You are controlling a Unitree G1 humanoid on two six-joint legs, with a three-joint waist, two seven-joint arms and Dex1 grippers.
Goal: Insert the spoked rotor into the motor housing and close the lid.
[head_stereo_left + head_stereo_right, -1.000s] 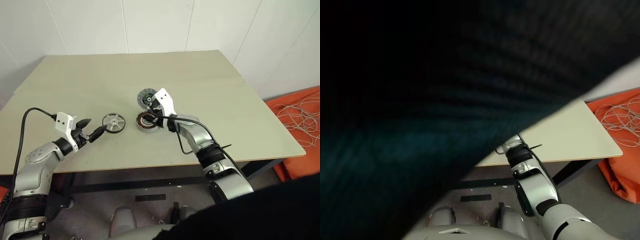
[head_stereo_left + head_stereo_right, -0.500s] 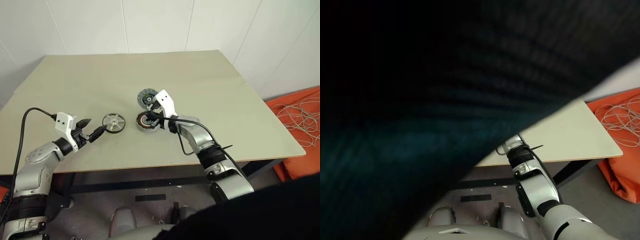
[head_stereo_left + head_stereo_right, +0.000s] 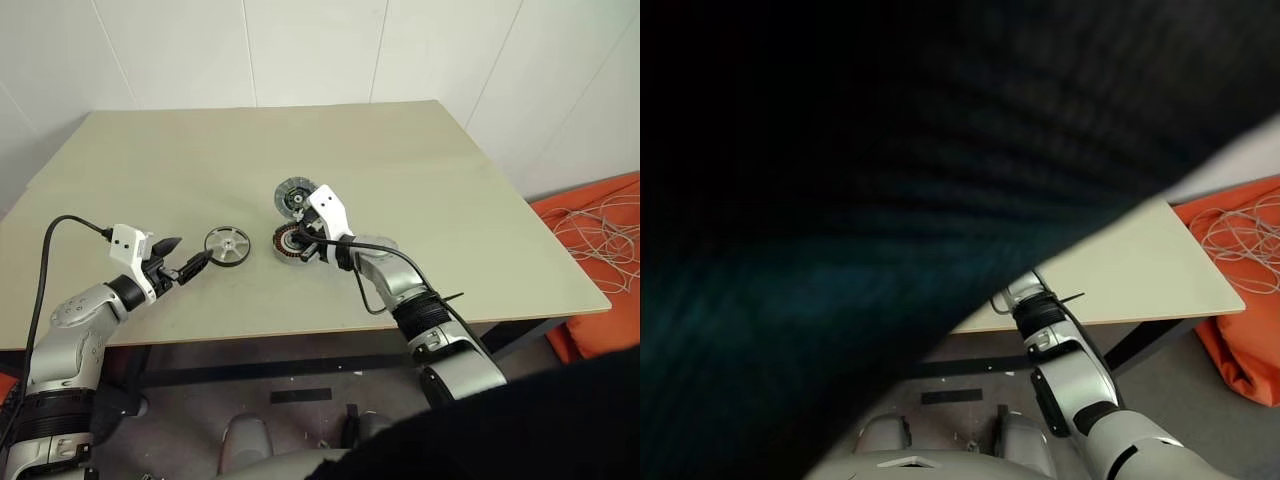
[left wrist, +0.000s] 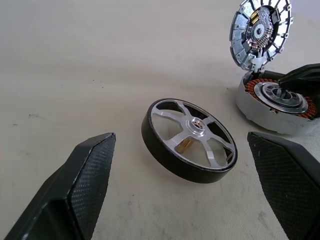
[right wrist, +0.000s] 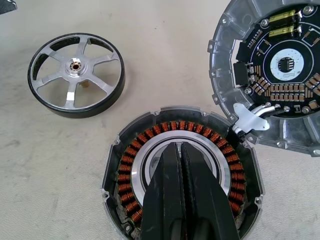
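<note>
Left eye view: pale table (image 3: 450,180) by white walls; left hand (image 3: 183,262) spread, right hand (image 3: 300,240) clenched.

Spoked rotor (image 5: 76,75) lies beside open motor housing (image 5: 181,187), lid (image 5: 280,75) raised.

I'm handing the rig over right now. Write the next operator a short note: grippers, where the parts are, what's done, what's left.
Left gripper: open, empty, aimed at the spoked rotor, which lies on the table untouched.
Right gripper: shut, empty, tips over the silver centre of the motor housing.
Lid: swung open, hinged at the housing's edge.
Done: housing open.
Left: grasp the rotor, seat it in the housing, close the lid.
</note>
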